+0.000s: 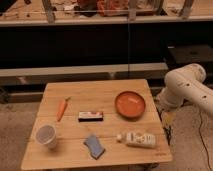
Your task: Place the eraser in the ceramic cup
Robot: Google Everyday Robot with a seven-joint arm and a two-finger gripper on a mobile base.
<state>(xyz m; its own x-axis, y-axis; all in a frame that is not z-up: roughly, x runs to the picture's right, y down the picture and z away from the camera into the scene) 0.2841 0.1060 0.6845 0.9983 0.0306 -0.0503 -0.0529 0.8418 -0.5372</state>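
Observation:
The eraser, a small black block with a light strip on top, lies flat near the middle of the wooden table. The ceramic cup, whitish and tapered, stands upright at the table's front left corner with nothing showing inside. My white arm is folded beside the table's right edge. The gripper hangs well above table height beside that edge, well to the right of the eraser and far from the cup. It touches nothing on the table.
An orange carrot lies left of the eraser. An orange shallow bowl sits to its right. A blue wavy sponge and a lying white bottle are near the front edge. Dark shelving stands behind the table.

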